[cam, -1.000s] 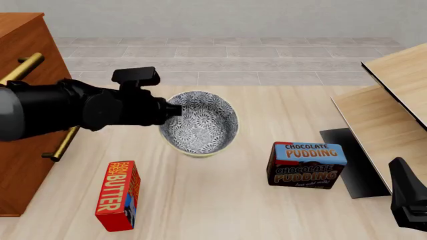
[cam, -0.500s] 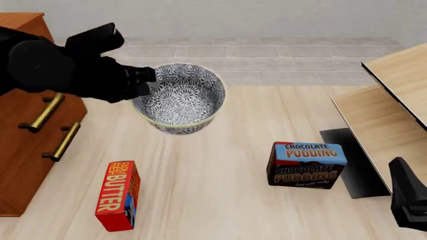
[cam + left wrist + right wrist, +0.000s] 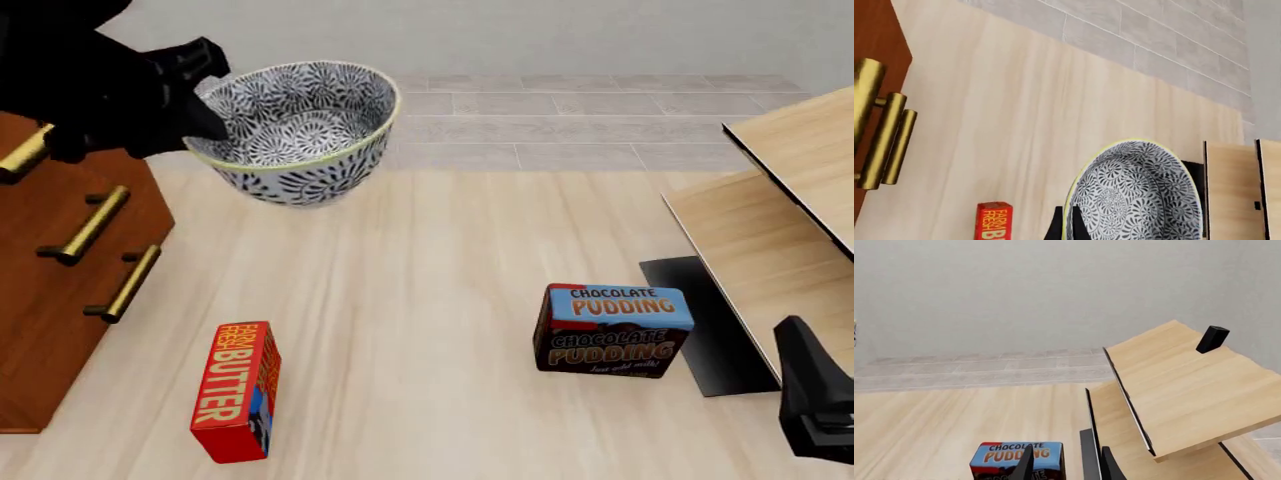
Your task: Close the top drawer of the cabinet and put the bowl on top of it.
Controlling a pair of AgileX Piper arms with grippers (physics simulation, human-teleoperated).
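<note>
Cabinet (image 3: 60, 290) sits at the left table edge, three brass handles visible in the left wrist view, its top largely hidden behind the left arm in the front view. Top drawer (image 3: 862, 95) looks roughly flush with the fronts below, so closing seems done, though that is a judgement. Bowl (image 3: 296, 130) is in the air, tilted, clear of the table, just right of the cabinet's upper edge. Left gripper (image 3: 200, 112) pinches the bowl's near-left rim, one finger inside and one outside per the left wrist view (image 3: 1066, 227). Coming move turns on the cabinet top lying left of the bowl and under the arm; carry leftward, then level it. Open air that way. Right gripper (image 3: 1064, 465) rests low, well apart, fingers spread, beside pudding box (image 3: 614, 328). Butter box (image 3: 238, 390) lies clear below.
</note>
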